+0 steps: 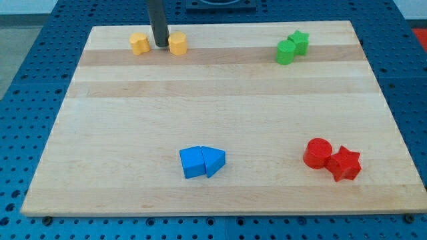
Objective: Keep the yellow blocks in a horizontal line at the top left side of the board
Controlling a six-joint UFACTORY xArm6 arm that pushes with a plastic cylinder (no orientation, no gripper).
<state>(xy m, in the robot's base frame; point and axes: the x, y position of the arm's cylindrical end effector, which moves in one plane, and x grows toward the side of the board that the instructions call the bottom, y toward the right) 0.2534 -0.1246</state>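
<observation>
In the one camera view, a pale wooden board lies on a blue perforated table. My tip touches down at about eleven o'clock on the board, near its top edge. The arm ends in a plain dark rod with no fingers, so nothing opens or closes and it has hold of nothing.

The two yellow blocks sit on either side of my tip. The left yellow block, whose shape is hard to make out, lies at nine o'clock from my tip, a little apart. The right yellow block, roughly six-sided, lies at three o'clock, just beside the rod; whether they touch I cannot tell. Both sit level with each other in the board's top left part.

At one o'clock on the board a green star touches a green cylinder. At six o'clock a blue cube touches a blue wedge. At four o'clock a red cylinder touches a red star.
</observation>
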